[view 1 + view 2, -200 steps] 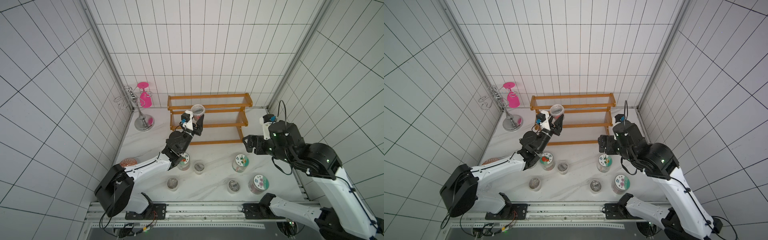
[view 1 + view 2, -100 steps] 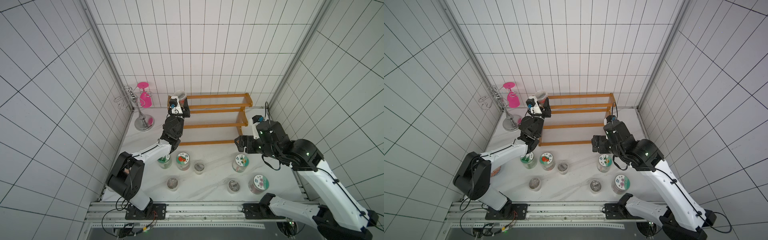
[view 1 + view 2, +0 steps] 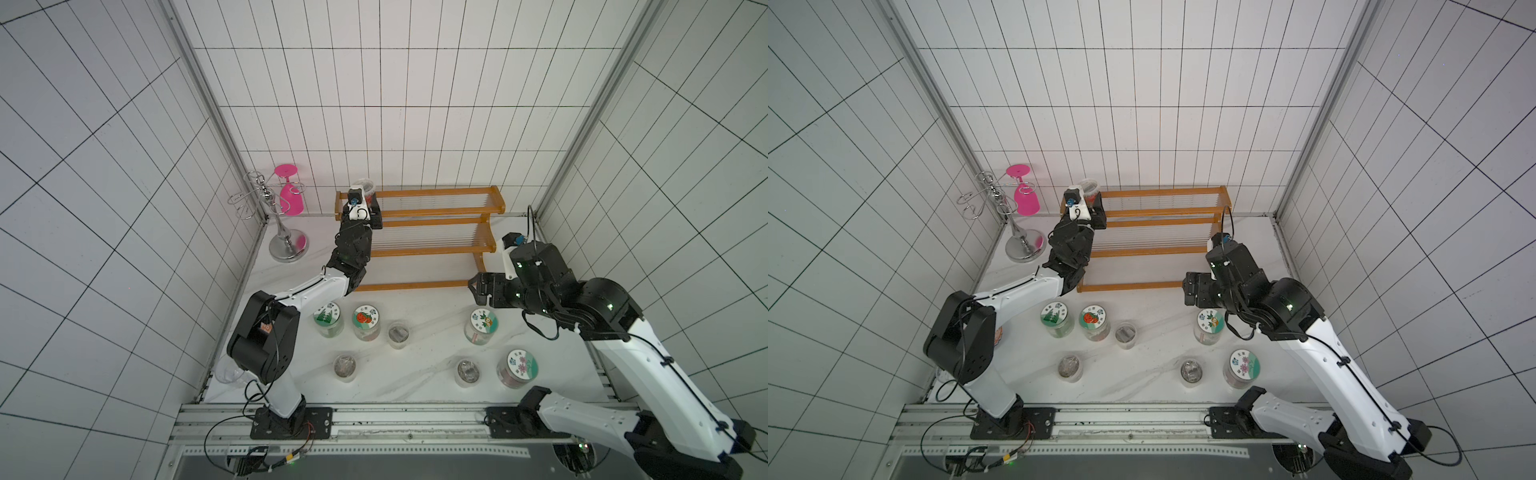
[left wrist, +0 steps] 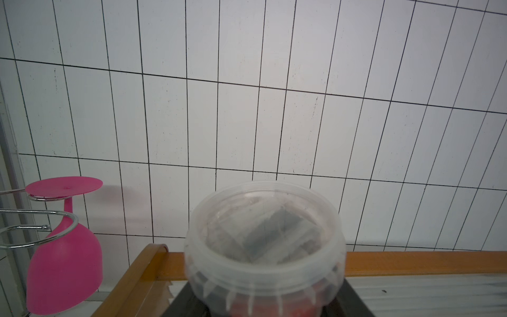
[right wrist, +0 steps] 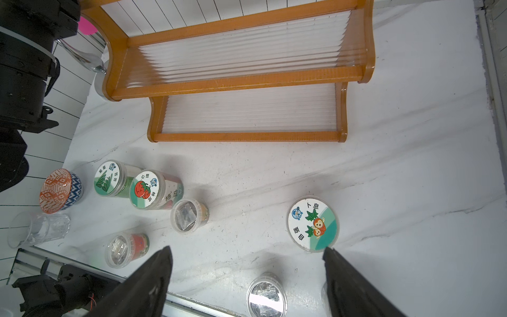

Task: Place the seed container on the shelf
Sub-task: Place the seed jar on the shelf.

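Note:
My left gripper (image 3: 365,208) (image 3: 1090,208) is shut on the seed container (image 3: 365,186) (image 3: 1089,186) (image 4: 263,241), a small clear tub with a red label and a clear lid. It holds the tub upright at the left end of the top tier of the shelf (image 3: 432,245) (image 3: 1154,249) (image 4: 411,263) (image 5: 247,82). Whether the tub rests on the board is hidden by the jaws. My right gripper (image 3: 478,289) (image 3: 1190,289) (image 5: 247,251) is open and empty, hanging above the table right of the shelf's lowest tier.
Several seed jars stand on the white table in front of the shelf, such as the tomato-lid jar (image 3: 365,320) and carrot-lid jar (image 5: 312,223). A wire stand with a pink glass (image 3: 289,197) (image 4: 63,260) is left of the shelf. A patterned bowl (image 5: 59,190) and clear glass (image 5: 38,229) sit far left.
My left arm has carried the container back and leftward to the left end of the top tier. My right arm shifted slightly left.

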Robot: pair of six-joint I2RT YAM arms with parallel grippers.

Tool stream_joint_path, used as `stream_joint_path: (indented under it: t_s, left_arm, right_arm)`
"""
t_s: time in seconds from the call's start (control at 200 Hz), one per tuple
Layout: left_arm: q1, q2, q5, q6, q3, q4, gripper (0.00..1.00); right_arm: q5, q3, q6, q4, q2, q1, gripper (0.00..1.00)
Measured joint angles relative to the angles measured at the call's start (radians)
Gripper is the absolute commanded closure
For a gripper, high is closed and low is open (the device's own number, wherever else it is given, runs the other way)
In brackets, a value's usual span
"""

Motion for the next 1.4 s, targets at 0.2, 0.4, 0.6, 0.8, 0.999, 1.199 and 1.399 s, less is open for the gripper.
stream_joint_path:
  t_s: [0.2,0.4,0.6,0.8,0.999,1.199,1.399]
  left_arm:
    - [0.004,0.018,-0.01,0.007,0.042,-0.072,0.46]
    - [0.006,0.024,-0.017,0.015,0.073,-0.124,0.44]
    - [0.006,0.024,-0.035,0.026,0.084,-0.152,0.24]
    - [0.006,0.022,-0.047,0.029,0.084,-0.16,0.21]
    - [0.007,-0.019,-0.046,0.027,0.053,-0.211,0.18]
    - [0.011,-0.086,-0.026,0.025,0.032,-0.321,0.16]
    - [0.012,-0.198,0.014,0.021,-0.012,-0.425,0.14]
  right_arm:
    - [-0.002,0.0,0.002,-0.001,-0.009,-0.008,0.11]
    - [-0.001,-0.008,0.002,-0.003,-0.021,-0.02,0.11]
    - [-0.002,-0.009,0.002,-0.007,-0.023,-0.026,0.11]
    - [-0.002,-0.013,0.002,-0.008,-0.026,-0.027,0.1]
    - [-0.006,-0.013,0.002,-0.008,-0.026,-0.033,0.1]
    - [-0.01,-0.016,0.002,-0.008,-0.028,-0.033,0.1]
    - [-0.016,-0.032,0.002,-0.008,-0.03,-0.038,0.1]
